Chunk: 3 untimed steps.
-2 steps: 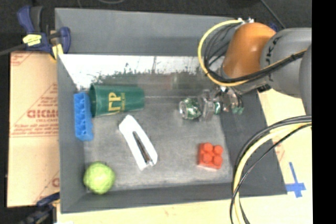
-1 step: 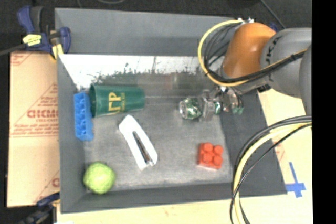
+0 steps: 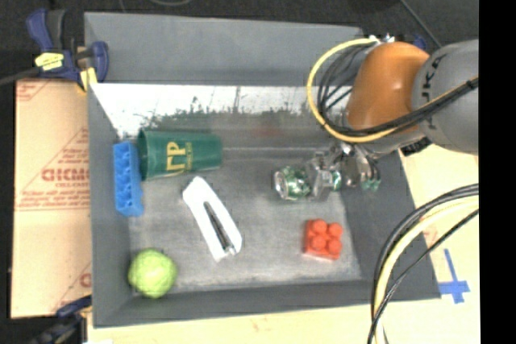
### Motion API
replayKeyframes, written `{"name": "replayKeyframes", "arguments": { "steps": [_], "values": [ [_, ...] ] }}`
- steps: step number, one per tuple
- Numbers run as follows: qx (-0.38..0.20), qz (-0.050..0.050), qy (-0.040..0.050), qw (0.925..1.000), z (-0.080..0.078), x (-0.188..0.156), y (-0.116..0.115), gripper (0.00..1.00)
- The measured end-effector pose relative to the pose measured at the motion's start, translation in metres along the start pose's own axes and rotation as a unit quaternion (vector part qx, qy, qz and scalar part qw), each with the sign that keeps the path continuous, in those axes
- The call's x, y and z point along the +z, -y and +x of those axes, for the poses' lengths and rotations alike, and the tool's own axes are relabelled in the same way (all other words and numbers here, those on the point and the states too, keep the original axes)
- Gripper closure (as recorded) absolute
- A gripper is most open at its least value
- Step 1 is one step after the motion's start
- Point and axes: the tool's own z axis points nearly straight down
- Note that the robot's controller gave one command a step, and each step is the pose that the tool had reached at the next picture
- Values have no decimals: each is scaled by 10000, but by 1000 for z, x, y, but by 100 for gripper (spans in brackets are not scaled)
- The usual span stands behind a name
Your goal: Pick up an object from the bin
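Whether the jaws are open or shut cannot be told, as the gripper (image 3: pixel 345 173) sits low by the right wall of the bin (image 3: pixel 266 250), its fingers green and silver, with bare floor left of them and a red block (image 3: pixel 323 239) near the front edge.
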Motion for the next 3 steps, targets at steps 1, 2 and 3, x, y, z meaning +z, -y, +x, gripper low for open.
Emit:
{"name": "replayKeyframes", "arguments": {
  "steps": [1, 2, 3],
  "values": [
    [82, 8, 27, 10000, 14, -24, 5, 100],
    [81, 10, 26, 10000, 14, -24, 5, 100],
    [26, 5, -12, 10000, 19, -66, 6, 100]
  ]
}}
